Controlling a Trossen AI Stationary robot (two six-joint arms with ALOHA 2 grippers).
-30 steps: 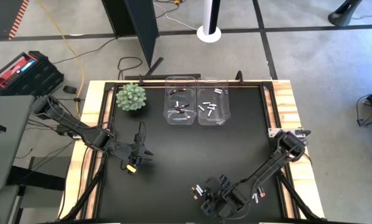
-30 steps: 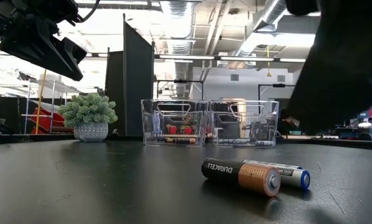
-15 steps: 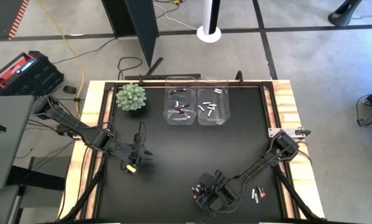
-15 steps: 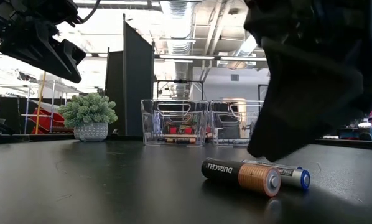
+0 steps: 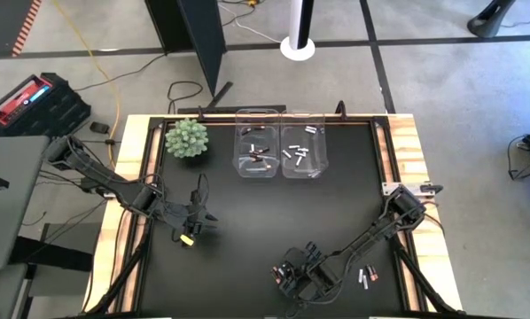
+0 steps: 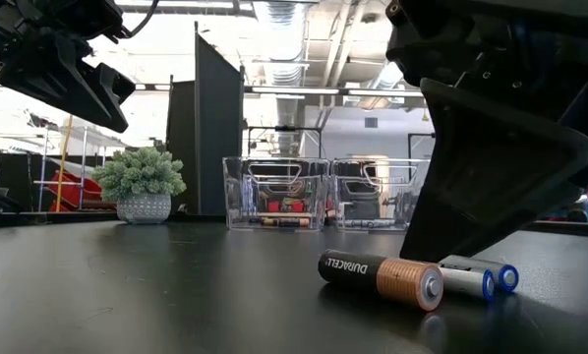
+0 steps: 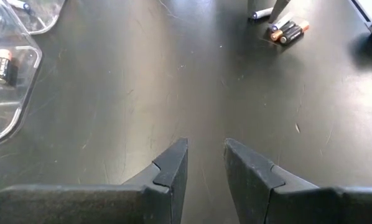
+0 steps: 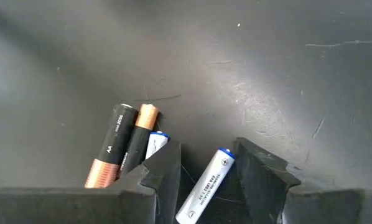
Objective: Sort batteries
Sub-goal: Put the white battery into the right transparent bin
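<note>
My right gripper point(image 8: 208, 171) is open and low over the table's near edge point(image 5: 292, 279). A white battery with a blue end point(image 8: 208, 183) lies flat between its fingers. Beside one finger lie two dark copper-ended batteries point(image 8: 120, 152) and a second white one point(image 8: 153, 144), partly hidden by that finger. In the low view the dark battery point(image 6: 378, 275) lies in front of both white ones point(image 6: 491, 282). My left gripper point(image 5: 190, 235) hovers open over the left side of the table, holding nothing. Two clear bins point(image 5: 280, 142) at the far edge hold sorted batteries. My right gripper comes from above with one finger point(image 8: 164, 168) on each side of the white battery's blue end point(image 8: 222, 158). The battery lies flat on the table. Whether either finger touches it, or the second white battery beside it, I cannot tell.
A potted plant point(image 5: 186, 138) stands at the far left, beside the bins. A few more batteries point(image 5: 364, 276) lie near the table's near right corner. The middle of the black table point(image 5: 274, 213) is bare. Wooden rails frame the table.
My right gripper has moved toward the table's left along the near edge and come down over the battery cluster. In the low view one white battery has shifted, so two blue ends now show side by side where one showed before.
</note>
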